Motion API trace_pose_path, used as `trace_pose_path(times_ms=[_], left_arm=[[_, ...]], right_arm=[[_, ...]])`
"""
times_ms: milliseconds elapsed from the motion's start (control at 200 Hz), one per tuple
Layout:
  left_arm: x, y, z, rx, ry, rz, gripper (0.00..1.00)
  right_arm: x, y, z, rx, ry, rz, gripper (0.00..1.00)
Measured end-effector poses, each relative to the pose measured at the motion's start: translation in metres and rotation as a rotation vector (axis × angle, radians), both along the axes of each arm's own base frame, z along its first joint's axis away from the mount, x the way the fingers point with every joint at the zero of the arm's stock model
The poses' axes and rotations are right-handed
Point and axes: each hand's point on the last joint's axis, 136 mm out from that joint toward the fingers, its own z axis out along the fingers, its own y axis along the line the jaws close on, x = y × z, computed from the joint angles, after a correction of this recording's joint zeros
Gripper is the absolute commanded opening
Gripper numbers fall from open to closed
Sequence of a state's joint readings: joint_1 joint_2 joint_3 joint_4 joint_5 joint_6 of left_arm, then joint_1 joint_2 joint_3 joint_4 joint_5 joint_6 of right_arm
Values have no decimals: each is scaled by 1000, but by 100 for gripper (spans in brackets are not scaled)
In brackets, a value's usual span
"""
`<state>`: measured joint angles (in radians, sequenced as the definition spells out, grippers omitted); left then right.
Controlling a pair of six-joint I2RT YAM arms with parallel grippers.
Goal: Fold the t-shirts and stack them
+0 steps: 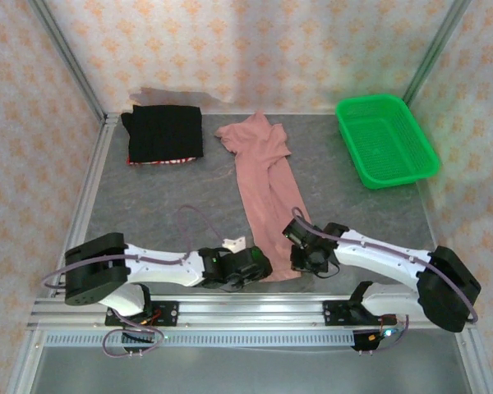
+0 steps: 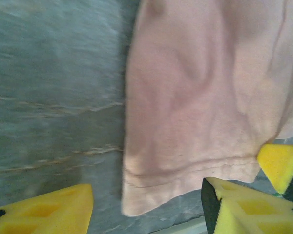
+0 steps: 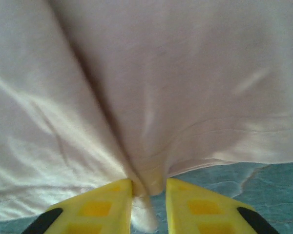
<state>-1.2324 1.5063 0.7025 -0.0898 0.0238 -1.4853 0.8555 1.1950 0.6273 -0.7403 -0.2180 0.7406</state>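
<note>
**Pink t-shirt pinched at the hem by one gripper, the other spread about its corner**

From above we saw the pink t-shirt [image 1: 267,185] lying on the grey table [image 1: 148,205] as a long, narrow strip folded lengthwise. It ran from the far middle of the table towards the near edge. Its far end was wider and rumpled. Its near end, the hem, lay between the two grippers.

The black t-shirt [image 1: 166,133] sat folded into a neat rectangle in the far left corner, with a thin red edge showing along its near side. It was well apart from the pink one. A green basket [image 1: 351,139] stood at the far right, well apart from both shirts.

The right gripper [image 1: 300,250] was low at the right side of the hem. In its wrist view its yellow fingers [image 3: 102,204] stood close together, with a raised fold of pink cloth squeezed between them. Creases in the cloth ran down into that pinch. To the right of the fingers the hem's edge lay on the table.

The left gripper [image 1: 261,269] was low at the left side of the hem. In its wrist view its yellow fingers [image 2: 58,209] were spread wide, and the hem's left corner lay flat on the table in the gap between them. The cloth was clear of the finger on the left of that view. We could not tell whether it touched the other finger. Nothing was held there.
</note>
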Motion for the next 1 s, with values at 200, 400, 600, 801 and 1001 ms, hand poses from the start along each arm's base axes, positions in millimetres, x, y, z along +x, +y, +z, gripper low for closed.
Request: trace_pose_path(times_ms=[200, 400, 600, 801, 1001], left_arm=[[-1, -20, -10, 13, 2, 26, 50], [7, -24, -11, 48, -23, 70, 27], [11, -7, -19, 104, -40, 119, 15], [12, 2, -22, 132, -51, 133, 11], [13, 3, -22, 135, -55, 134, 9]], right_arm=[[10, -24, 28, -7, -98, -90, 56], [21, -57, 33, -49, -102, -226, 57], [16, -68, 8, -70, -38, -257, 56], [9, -62, -18, -37, 17, -268, 56], [12, -58, -22, -20, 22, -291, 51]])
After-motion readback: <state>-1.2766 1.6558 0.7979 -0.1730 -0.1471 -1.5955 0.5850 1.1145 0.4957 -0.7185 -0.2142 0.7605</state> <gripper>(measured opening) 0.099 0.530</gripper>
